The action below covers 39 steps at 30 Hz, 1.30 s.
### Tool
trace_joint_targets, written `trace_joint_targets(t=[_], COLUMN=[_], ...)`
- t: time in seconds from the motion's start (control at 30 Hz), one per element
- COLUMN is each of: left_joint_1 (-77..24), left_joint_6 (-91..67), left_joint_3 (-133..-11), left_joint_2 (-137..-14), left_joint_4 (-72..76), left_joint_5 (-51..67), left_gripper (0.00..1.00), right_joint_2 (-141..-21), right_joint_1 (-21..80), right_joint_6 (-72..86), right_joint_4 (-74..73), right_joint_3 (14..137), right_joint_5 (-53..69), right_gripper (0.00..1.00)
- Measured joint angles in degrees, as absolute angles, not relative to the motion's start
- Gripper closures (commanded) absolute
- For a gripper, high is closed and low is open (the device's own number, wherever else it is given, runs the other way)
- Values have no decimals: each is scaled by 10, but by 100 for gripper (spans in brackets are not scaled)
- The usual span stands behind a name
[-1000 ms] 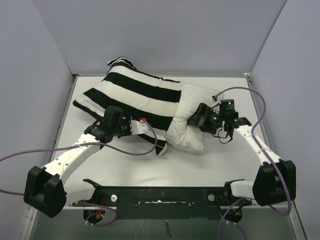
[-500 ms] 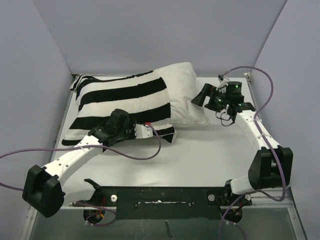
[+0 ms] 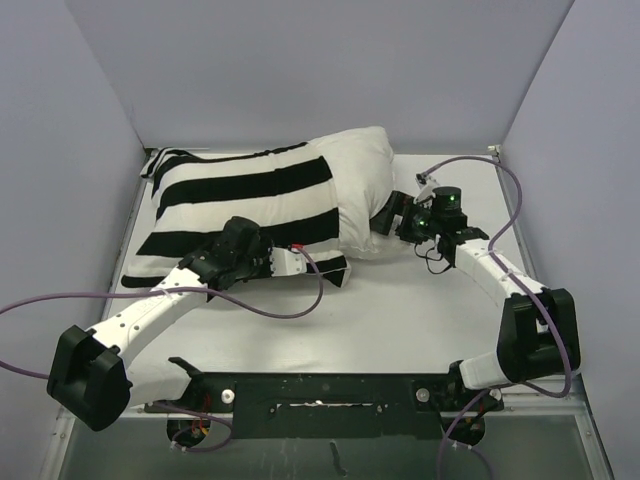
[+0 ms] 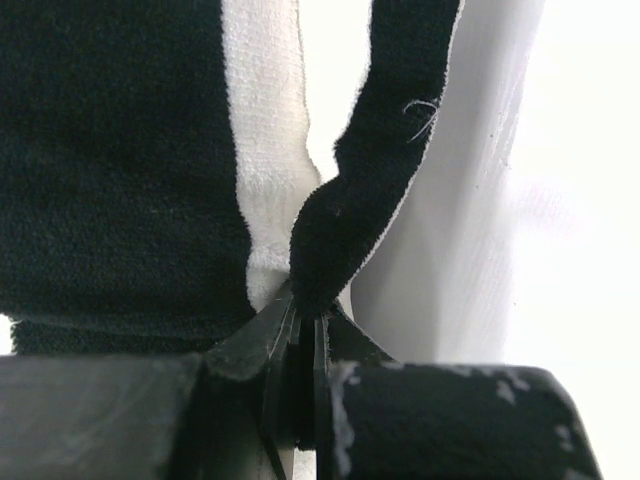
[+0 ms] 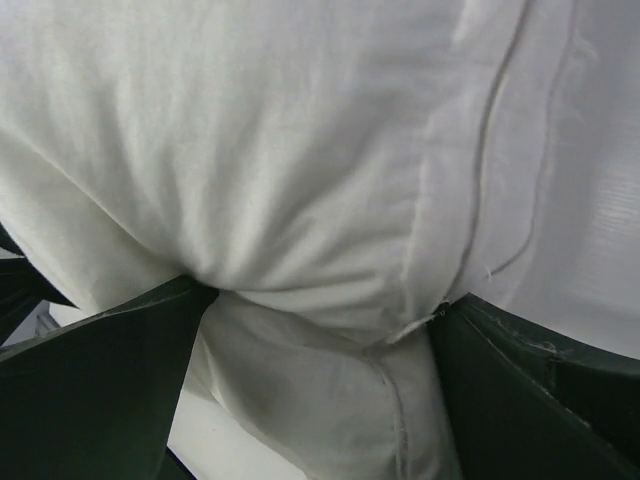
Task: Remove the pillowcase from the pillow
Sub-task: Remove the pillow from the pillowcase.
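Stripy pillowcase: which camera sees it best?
The top external camera. It shows nearly the whole pillowcase, its black and white stripes, with the white pillow poking out. The left wrist camera sees only a few stripes and the edge pinched in the left tool. The right wrist camera shows no stripes, only pillow between the right tool and its fingers.

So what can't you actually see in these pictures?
Top view: how much of the pillow sits inside the pillowcase; the stripes cover it.
Top view: fingertips of the right gripper, buried against the pillow.
Left wrist view: too close; only fabric in and around the left gripper shows.
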State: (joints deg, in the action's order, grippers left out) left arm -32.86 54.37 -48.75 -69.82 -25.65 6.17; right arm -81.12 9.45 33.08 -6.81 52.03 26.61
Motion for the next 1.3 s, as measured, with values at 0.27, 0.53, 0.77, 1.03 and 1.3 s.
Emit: trace_joint_targets(t=[0.27,0.53,0.77,1.03,1.3], left_joint_1=[-328,-302,-229,-132,-99], left_joint_6=[546,570,621,710,776], left_joint_3=[-488,-488,-463,-429,-407], left_joint_2=[-698,-696,-660,-607,-606], left_joint_4=[-258,-267,-267,-264,-265], left_joint_5=[60,64,118,223,262], left_gripper=[100,100,100,100,100], right_joint_2=[-865,-868,-825,-799,-799], right_joint_1=[89,70,40,10,-39], right_joint_6=[419,425,406,411,423], right_joint_4=[47,-18,-83,-123,-157], right_joint_3=[499,529,536,535,535], right_joint_5=[306,275,239,230,262], right_gripper=[99,100,100,100,100])
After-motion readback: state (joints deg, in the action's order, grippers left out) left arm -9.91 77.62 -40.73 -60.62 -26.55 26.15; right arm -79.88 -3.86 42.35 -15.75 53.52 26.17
